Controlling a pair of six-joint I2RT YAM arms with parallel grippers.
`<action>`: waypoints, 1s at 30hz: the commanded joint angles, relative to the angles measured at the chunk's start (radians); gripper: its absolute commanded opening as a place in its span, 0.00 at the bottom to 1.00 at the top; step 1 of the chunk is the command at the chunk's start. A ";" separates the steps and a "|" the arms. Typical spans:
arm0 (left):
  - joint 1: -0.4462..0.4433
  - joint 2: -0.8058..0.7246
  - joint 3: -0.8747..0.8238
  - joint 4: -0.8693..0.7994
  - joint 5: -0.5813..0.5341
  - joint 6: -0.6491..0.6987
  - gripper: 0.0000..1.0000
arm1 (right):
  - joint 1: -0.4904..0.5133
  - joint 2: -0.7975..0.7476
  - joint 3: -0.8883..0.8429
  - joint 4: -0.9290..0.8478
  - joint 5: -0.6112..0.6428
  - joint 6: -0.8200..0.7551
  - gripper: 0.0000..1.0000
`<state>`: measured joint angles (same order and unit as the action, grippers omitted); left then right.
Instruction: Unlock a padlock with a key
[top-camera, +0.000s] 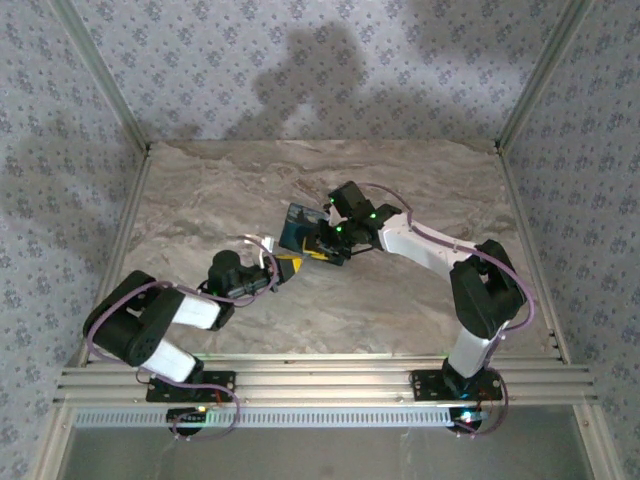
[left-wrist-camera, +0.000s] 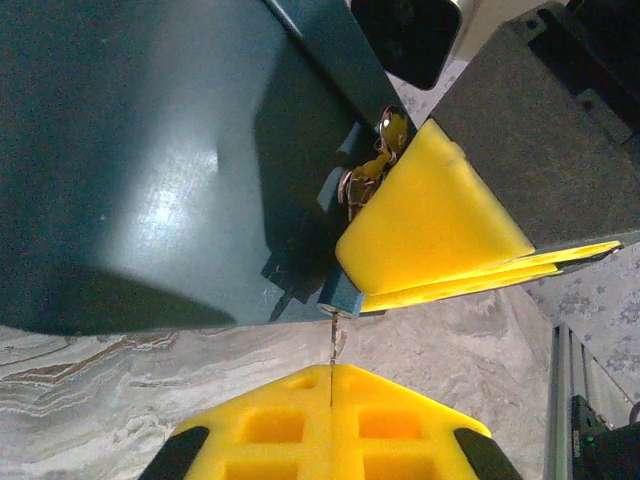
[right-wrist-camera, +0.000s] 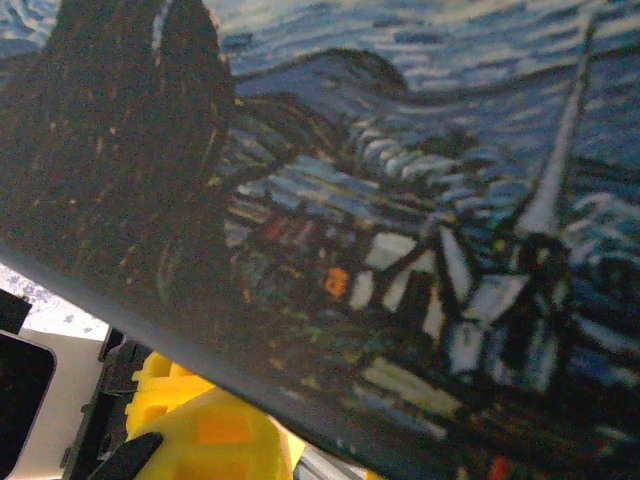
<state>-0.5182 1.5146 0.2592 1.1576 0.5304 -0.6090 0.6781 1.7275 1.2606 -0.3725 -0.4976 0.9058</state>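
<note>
**Asker:** Where is the padlock?

**Robot:** The padlock (left-wrist-camera: 356, 186) is a small cluster of silver and brass metal at the edge of a dark teal case (left-wrist-camera: 150, 150). A brass piece just above it looks like the key (left-wrist-camera: 388, 132), though I cannot separate the two cleanly.

**Asker:** Which gripper is at it?

**Robot:** My right gripper (top-camera: 326, 248). One yellow finger (left-wrist-camera: 430, 220) touches the metal, and the other lies close beneath. I cannot tell whether they clamp the key or only rest against it.

**Asker:** And the left one?

**Robot:** My left gripper (left-wrist-camera: 330, 372) hovers just beside the case's lower corner, apart from the lock. Its two yellow fingers are pressed together, and a thin dark line runs up from the seam between them. I cannot tell what that line is.

**Asker:** Describe the case.

**Robot:** It is closed, so whatever it holds is hidden. Its lid (right-wrist-camera: 400, 250) carries a painting of a swirling night sky, a village and a pale church spire. The case is near the middle of a marbled table (top-camera: 420, 300), between my two arms, which reach in from either side.
</note>
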 joint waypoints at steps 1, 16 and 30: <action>-0.002 0.017 0.022 0.099 -0.002 -0.017 0.00 | 0.017 -0.044 0.010 0.030 -0.053 0.007 0.00; -0.008 0.055 -0.006 0.251 -0.043 0.000 0.00 | 0.005 -0.048 0.026 0.012 -0.150 0.030 0.00; -0.042 0.086 0.031 0.251 -0.045 0.011 0.00 | 0.005 -0.037 0.091 -0.074 -0.193 0.060 0.00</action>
<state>-0.5488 1.5852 0.2432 1.3365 0.5072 -0.6182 0.6502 1.7176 1.3060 -0.4316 -0.5705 0.9520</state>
